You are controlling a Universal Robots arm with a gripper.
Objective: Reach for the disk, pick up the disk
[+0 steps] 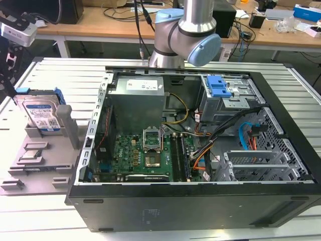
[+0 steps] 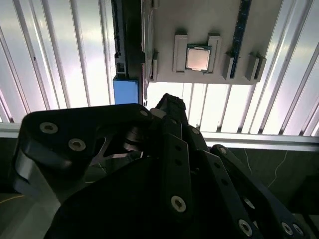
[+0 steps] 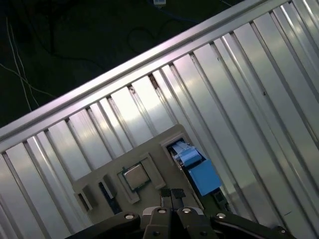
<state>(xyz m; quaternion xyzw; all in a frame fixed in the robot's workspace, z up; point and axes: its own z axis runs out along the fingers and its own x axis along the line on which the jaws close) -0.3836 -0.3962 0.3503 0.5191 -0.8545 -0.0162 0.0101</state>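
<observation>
One ribbed aluminium table (image 1: 306,85) carried everything we saw: an open computer case (image 1: 190,201) lying on its side, and beside it, toward the exterior view's left, a grey fixture tray (image 1: 30,168). The disk (image 1: 41,114) stood tilted on edge in a slot at the far end of that tray, label facing us, well apart from the case. We noted a small square chip (image 3: 135,177) seated in the tray near it. In the first wrist view the gripper (image 3: 171,195) hung above the tray, its fingertips (image 3: 165,196) drawn close together with nothing between them, and the disk's blue carrier frame (image 3: 202,177) lay just beside them below. Behind the table we saw the arm's base (image 1: 183,35), wooden workbenches (image 1: 100,25) strewn with cables and boxes, and a dark floor (image 3: 75,40) past the table's edge.
</observation>
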